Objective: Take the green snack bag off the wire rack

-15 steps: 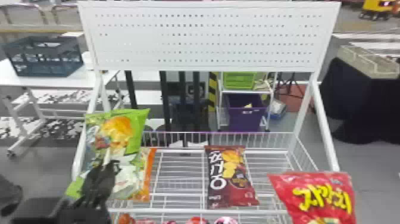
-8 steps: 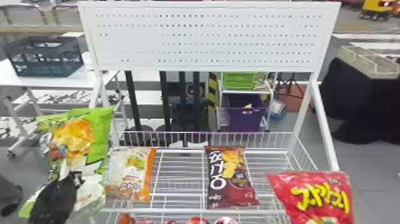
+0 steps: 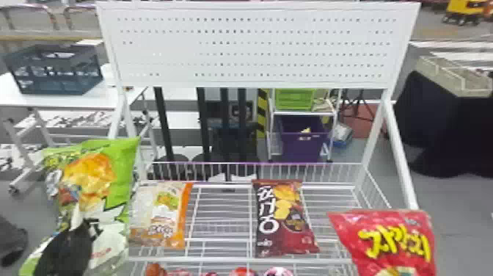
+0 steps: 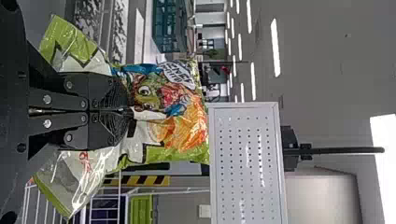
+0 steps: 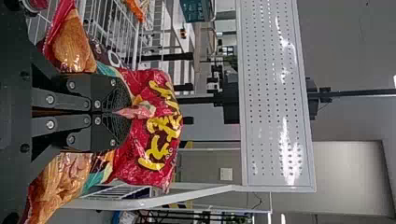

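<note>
At the left of the head view, my left gripper (image 3: 66,246) holds the green snack bag (image 3: 124,165) upright, in front of the wire rack's left side. The left wrist view shows the left gripper (image 4: 126,111) shut on a pinched fold of the green bag (image 4: 187,135). A red snack bag (image 3: 392,235) hangs at the rack's front right. In the right wrist view my right gripper (image 5: 126,112) is shut on that red bag (image 5: 159,126). The wire rack (image 3: 234,260) stands between the two bags.
On the rack lie a white and orange bag (image 3: 161,213) at left and a dark red bag (image 3: 286,220) near the middle. Red packages (image 3: 242,272) sit at the front below. A white perforated panel (image 3: 256,47) rises behind, between slanted side posts (image 3: 400,154).
The left gripper and green bag have moved left from over the rack's left part, uncovering the white and orange bag; in the last half second they shifted only slightly. The red bag has barely moved.
</note>
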